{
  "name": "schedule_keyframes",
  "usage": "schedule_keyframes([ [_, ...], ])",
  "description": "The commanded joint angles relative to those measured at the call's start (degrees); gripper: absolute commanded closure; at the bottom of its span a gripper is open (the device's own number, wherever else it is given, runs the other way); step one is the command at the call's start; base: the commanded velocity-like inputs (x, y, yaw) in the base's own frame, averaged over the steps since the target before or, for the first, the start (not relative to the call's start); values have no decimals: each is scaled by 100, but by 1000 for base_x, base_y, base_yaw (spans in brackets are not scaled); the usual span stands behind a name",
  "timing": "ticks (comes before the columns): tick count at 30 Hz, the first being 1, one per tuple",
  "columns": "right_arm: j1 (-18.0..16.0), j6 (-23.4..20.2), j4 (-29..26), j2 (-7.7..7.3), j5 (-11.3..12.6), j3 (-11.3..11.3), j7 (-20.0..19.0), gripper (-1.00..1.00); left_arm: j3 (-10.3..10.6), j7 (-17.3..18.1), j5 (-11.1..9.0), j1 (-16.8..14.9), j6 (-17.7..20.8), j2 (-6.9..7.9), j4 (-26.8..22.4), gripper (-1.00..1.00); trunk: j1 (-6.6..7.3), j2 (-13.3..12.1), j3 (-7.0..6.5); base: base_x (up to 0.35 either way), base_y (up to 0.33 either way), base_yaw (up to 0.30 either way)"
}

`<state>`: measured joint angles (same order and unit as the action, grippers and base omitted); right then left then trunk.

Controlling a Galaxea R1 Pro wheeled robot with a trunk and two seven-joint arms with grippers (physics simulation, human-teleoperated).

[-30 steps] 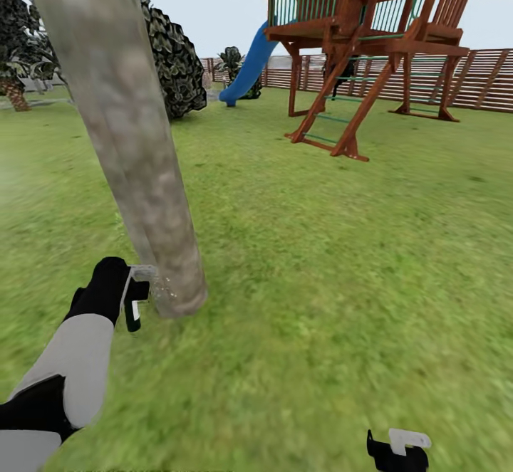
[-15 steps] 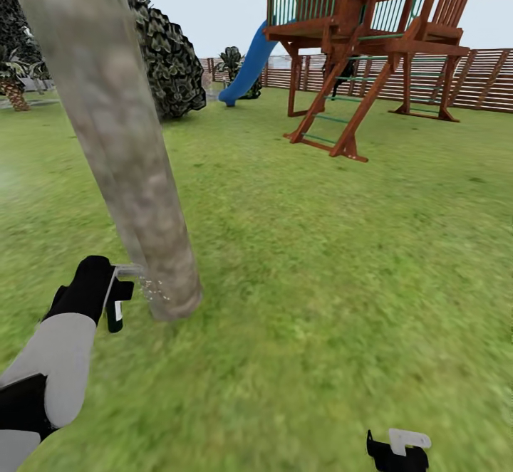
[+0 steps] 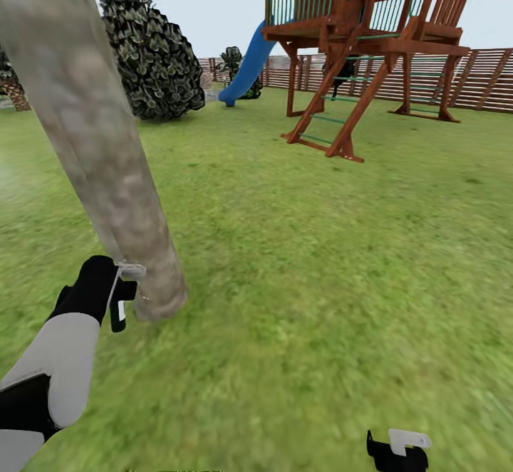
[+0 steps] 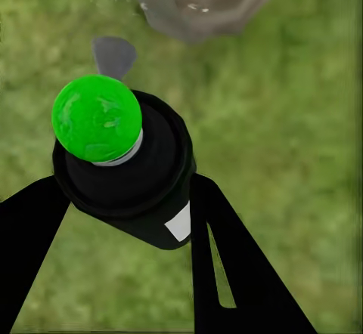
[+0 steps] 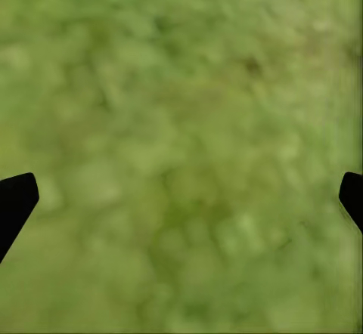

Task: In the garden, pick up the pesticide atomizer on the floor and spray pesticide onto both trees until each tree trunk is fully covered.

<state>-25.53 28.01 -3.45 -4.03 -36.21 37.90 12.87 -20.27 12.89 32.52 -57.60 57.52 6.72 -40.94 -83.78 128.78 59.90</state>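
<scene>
My left tool [image 4: 125,198] grips the pesticide atomizer [image 4: 132,179], nozzle just beside the foot of the tree trunk [image 3: 100,151] on the lawn [image 3: 320,258]. Its white label [image 4: 178,222] is blank, no writing legible. My left wrist view adds a bright green cap [image 4: 97,117]. My right tool [image 5: 181,190] hangs spread wide over grass. The head view shows the wooden playhouse [image 3: 363,38] and blue slide [image 3: 246,66].

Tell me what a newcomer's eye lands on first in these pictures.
First, the thick, mottled grey-beige tree trunk, leaning across the left of the head view, its base in the green lawn. At its foot the left gripper holds the small dark spray bottle with a grey nozzle beside the bark. Behind, at the upper right, stands the red-brown wooden playhouse with its blue slide.
</scene>
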Motion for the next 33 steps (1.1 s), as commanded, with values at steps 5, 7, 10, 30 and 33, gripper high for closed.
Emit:
schedule_keyframes([
  [5, -4, 15, 11, -2, -60, 33, 31, -100, -22, 48, 62, 2, 8, -4, -2, 100, 1, 2, 5, 0, -277, 264],
  [7, -4, 14, 11, -2, -61, 33, 31, -100, -22, 42, 64, 3, 6, -4, -2, 100, 1, 2, 5, 0, -277, 276],
  [10, -4, 13, 3, -2, -60, 33, 31, -100, -25, 38, 63, 9, -3, -4, 6, 100, 1, 2, 5, 45, -277, 208],
  [30, -4, 11, 2, -2, -59, 33, 39, -100, -33, 29, 70, 12, 5, -21, -10, 100, 1, 2, 5, 101, -256, 95],
  [33, -4, 11, 2, -2, -56, 33, 40, -100, -30, 29, 70, 12, 5, -22, -10, 100, 1, 2, 5, 145, -263, 150],
])
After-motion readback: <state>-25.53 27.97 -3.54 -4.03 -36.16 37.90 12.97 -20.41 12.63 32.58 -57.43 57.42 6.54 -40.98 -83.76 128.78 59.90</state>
